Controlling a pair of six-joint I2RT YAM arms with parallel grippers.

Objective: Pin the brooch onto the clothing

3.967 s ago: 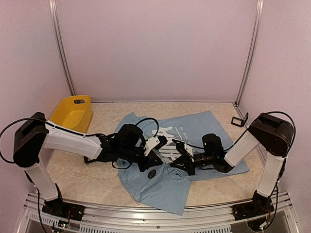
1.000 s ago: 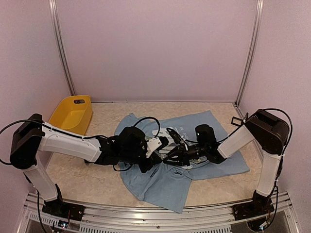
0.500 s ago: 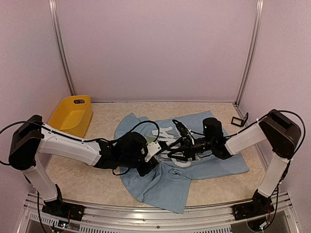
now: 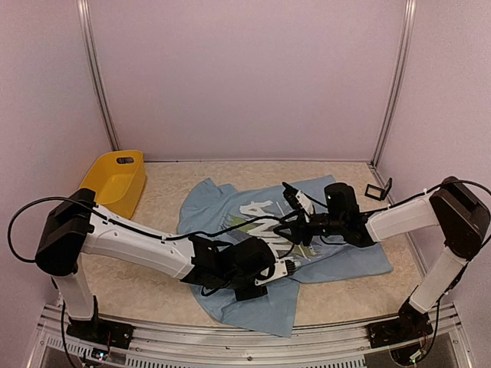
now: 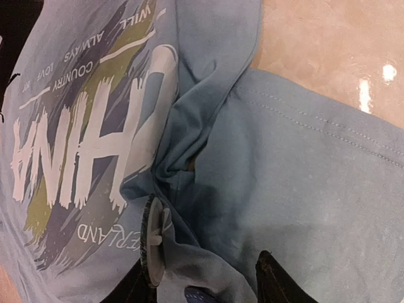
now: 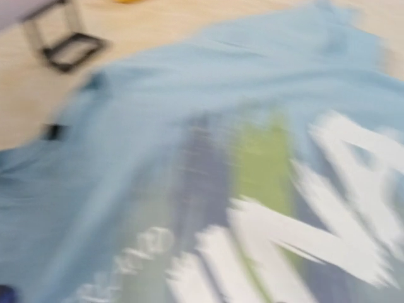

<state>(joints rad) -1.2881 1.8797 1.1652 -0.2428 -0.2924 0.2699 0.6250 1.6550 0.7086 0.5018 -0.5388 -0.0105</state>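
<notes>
The clothing [image 4: 322,257], a light blue T-shirt with white "CHINA" lettering [image 5: 95,145], lies spread on the table. In the left wrist view a round brooch [image 5: 152,243] stands edge-on against a bunched fold of the shirt, right beside one dark finger [image 5: 129,287]. My left gripper [image 5: 201,268] is open over the lower front of the shirt [image 4: 265,272], with that fold between its fingers. My right gripper [image 4: 298,227] hovers low over the chest print. Its wrist view is blurred and shows the print [image 6: 265,164], no fingers.
A yellow bin [image 4: 115,180] stands at the back left. A small black frame stand [image 4: 377,191] sits beside the shirt's far right corner and another shows in the right wrist view [image 6: 69,49]. Pale walls enclose the table; a metal rail [image 4: 230,349] runs along the near edge.
My left arm has swung right and nearer, and its jaws have opened. The right gripper has risen and moved toward the back of the table. The shirt lies flatter, with more print showing.
</notes>
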